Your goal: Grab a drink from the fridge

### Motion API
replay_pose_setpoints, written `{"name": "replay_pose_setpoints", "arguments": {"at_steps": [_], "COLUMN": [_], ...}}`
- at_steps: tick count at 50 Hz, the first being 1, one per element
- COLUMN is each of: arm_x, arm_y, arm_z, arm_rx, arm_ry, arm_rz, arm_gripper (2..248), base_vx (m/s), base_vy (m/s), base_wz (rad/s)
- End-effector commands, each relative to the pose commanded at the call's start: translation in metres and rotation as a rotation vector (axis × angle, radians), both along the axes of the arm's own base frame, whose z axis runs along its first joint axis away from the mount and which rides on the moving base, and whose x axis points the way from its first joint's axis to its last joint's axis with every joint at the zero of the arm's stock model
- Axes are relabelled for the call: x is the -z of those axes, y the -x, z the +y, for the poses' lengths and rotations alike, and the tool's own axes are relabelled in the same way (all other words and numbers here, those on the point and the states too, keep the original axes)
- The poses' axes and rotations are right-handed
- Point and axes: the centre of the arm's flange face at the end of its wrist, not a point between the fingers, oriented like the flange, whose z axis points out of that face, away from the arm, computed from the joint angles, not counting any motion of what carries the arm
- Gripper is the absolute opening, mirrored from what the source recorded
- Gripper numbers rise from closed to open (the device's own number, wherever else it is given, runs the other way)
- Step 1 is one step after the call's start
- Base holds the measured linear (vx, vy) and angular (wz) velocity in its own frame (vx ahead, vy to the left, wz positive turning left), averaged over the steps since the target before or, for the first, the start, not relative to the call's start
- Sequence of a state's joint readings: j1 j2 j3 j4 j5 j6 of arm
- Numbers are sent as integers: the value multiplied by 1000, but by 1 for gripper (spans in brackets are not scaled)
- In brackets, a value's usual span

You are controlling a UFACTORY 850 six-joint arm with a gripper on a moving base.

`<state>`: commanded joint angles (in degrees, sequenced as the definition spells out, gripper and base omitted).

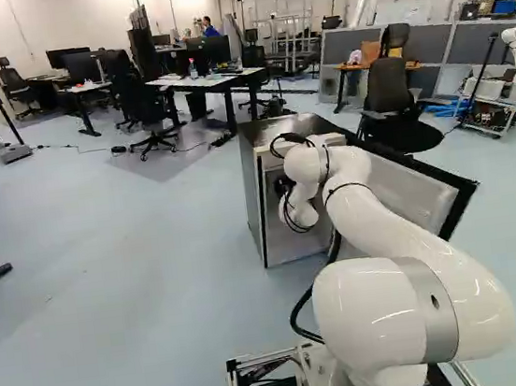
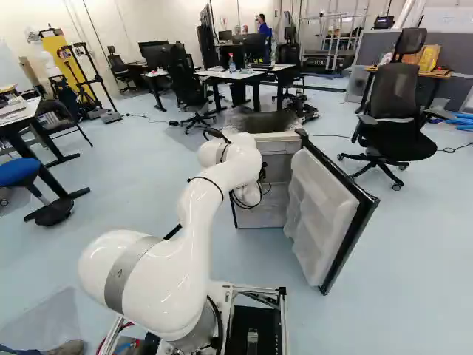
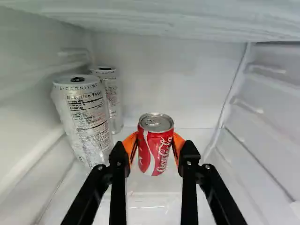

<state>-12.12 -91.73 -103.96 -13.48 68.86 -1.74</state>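
Presently, one black gripper (image 1: 284,187), reaching into the open fridge (image 1: 254,193): fingers parted by a can's width, orange pads (image 3: 131,143) pressed to a can from two sides. One red soda can (image 3: 155,145), the item held: upright between the pads, silver top uncovered, inside the fridge. Two white drink cans (image 3: 86,119) (image 3: 111,96), tall, printed with small black text: standing beside the gripped can, near a side wall, one farther in than the other. One fridge door (image 2: 325,214), swung wide, black-edged, white shelved inner face. One white arm (image 2: 211,196), bent toward the fridge. One black office chair (image 2: 395,103), beyond the door. One desk (image 2: 244,72), farther back, bearing monitors and a bottle (image 2: 231,64).
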Motion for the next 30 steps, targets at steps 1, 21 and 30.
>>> {"name": "replay_pose_setpoints", "arguments": {"at_steps": [1,21,30], "arm_x": [0,0,-1], "arm_y": [0,0,3], "arm_z": [0,0,0], "arm_rx": [0,0,1], "arm_ry": [0,0,-2], "arm_rz": [0,0,7], "arm_gripper": [106,91,91], "base_vx": [0,0,0], "base_vy": [0,0,0], "base_wz": [0,0,0]}}
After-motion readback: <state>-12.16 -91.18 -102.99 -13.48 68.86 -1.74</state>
